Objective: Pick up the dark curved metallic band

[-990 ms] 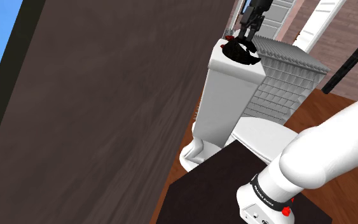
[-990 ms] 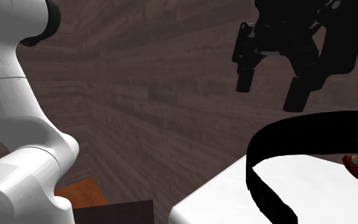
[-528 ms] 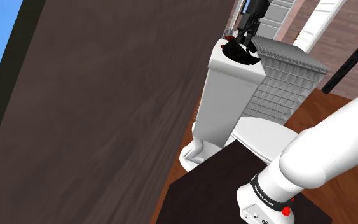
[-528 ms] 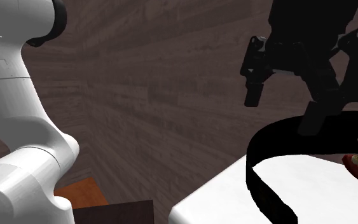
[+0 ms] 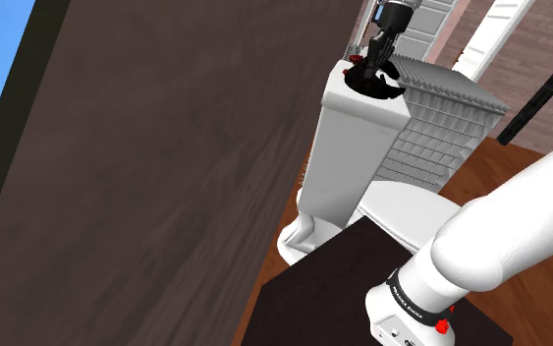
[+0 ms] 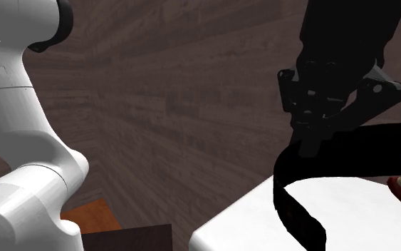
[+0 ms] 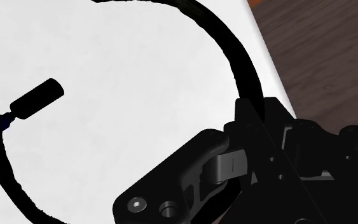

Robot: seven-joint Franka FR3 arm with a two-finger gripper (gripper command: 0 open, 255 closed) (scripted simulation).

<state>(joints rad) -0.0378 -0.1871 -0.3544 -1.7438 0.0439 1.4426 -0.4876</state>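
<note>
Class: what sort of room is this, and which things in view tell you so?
Probably a bathroom: a white toilet's tank and bowl stand by a dark wall, and the band lies on top of the tank.

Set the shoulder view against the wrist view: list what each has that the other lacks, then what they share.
Shoulder view: the white arm, its dark stand, the toilet bowl and a ribbed white unit beside it. Wrist view: a small black cylinder inside the curve of the black band. Shared: that band lying on the white tank lid, with the gripper at it.
</note>
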